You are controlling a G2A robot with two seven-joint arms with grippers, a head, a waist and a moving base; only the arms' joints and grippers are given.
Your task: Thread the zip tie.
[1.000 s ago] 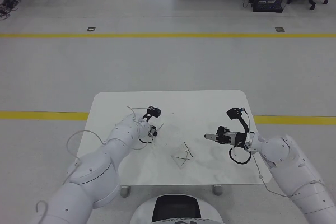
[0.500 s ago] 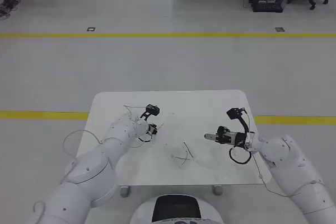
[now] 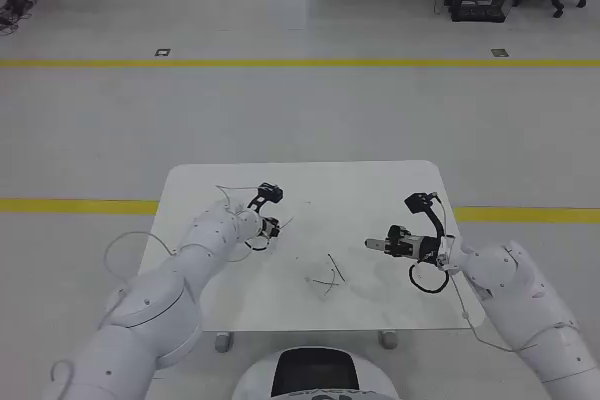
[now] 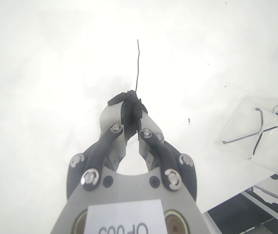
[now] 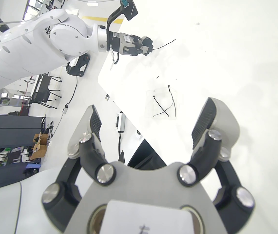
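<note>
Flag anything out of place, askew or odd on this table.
Nothing serious. The spare zip ties lie crossed over each other on the clear sheet, and small black scraps dot the table. The black padding on the left gripper holding the zip tie looks frayed.

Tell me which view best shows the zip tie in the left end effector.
The left wrist view: the zip tie juts from the shut left end effector, dark against the white table. The right wrist view shows it small and sideways; the top view, barely.
</note>
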